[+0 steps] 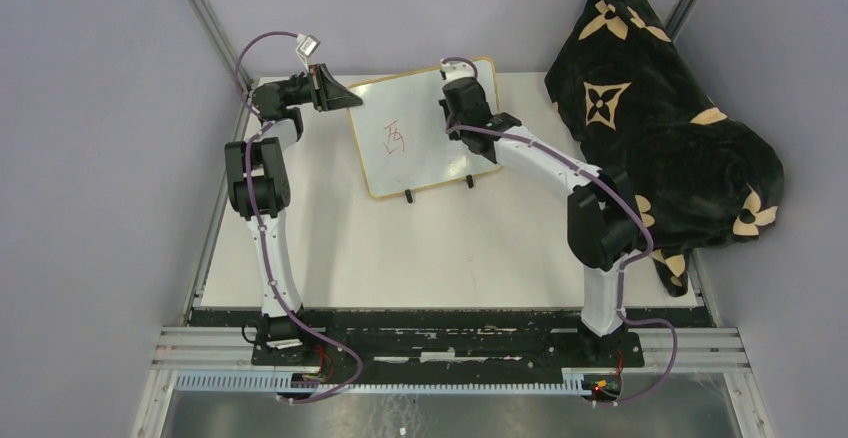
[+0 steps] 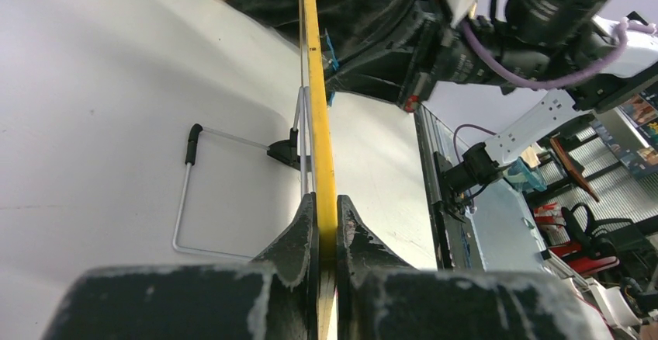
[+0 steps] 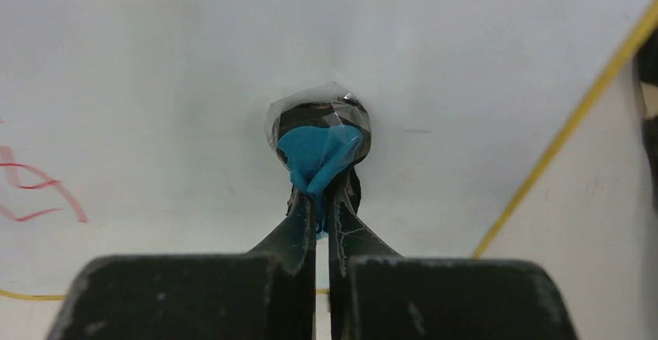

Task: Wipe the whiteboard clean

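From above: the whiteboard [image 1: 430,153] lies tilted on the table [image 1: 400,248], toward its far side. The left gripper [image 1: 338,95] is at the board's far-left corner, and I'd say it is there to pin the board so it can't slide under rubbing. The right gripper [image 1: 457,86] sits over the board's far-right part. The red writing [image 1: 397,138] is at the board's middle-left, not yet wiped. A black patterned blanket [image 1: 660,128] is heaped to the board's right.

Left wrist: here's what the overhead can't show. Both fingers are clamped tight on the board's yellow frame [image 2: 314,84], seen edge-on. A wire foot [image 2: 186,192] juts out from the board's underside.

Right wrist: the jaws are pinched shut on a small blue eraser [image 3: 318,142], its round film-wrapped pad pressed flat on the white face. The red strokes are off to the pad's left, well apart from it. Judging by that, the sweep across has to run left.
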